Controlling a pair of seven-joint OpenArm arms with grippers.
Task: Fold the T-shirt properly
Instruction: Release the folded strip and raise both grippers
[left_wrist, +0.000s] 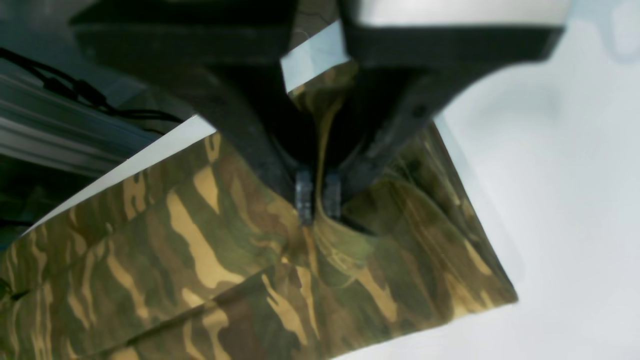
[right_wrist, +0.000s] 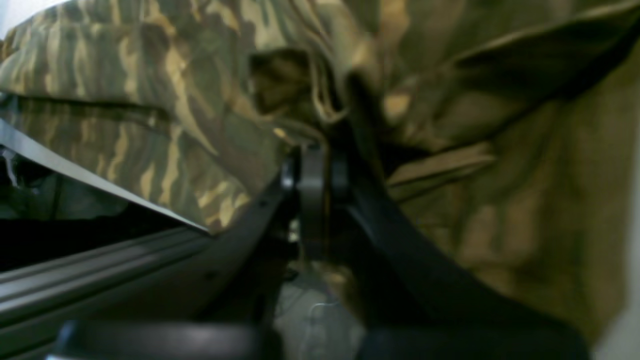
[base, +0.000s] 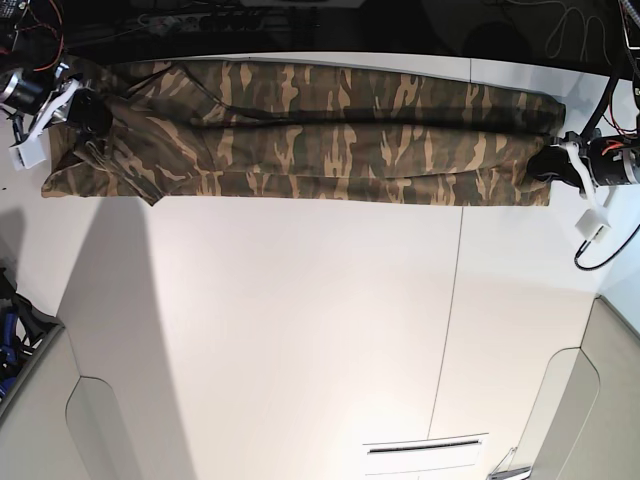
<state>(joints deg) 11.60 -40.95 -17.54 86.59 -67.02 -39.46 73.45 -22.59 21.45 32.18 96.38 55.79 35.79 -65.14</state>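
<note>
- Left gripper (left_wrist: 317, 200) had its jaws pressed together on a pinch of shirt (left_wrist: 210, 250); cloth rose between the pads (left_wrist: 303, 195) and ran up into the dark palm.
- Seen from the base view, that gripper (base: 553, 163) sat at the shirt's (base: 300, 130) end nearest the table's (base: 300, 330) right edge, with the hem corner just past it.
- Right gripper (right_wrist: 315, 175) was likewise closed on bunched cloth, folds of the shirt (right_wrist: 150, 100) draped over and round its pads (right_wrist: 311, 195); the picture was blurred, so which layer it held I could not tell.
- From the base view that gripper (base: 92, 115) stood at the opposite end, by the table's far left corner, where a sleeve spread out.
- Shirt lay as a long narrow band along the far edge, its long axis running left to right, stretched between the two grippers and already doubled lengthwise, judging by the layered edges.
- Each arm held its own end, so neither was nearer the middle; the cloth lay inward from both hands.
- Coming move, as I judged it, turned on that axis: one end would have to travel along the band toward the other.
- Open room lay toward the near edge, all bare white top; behind the far edge were cables and rails, with little margin.
- A seam crossed the top right of centre; dragged cloth might have caught on it.
</note>
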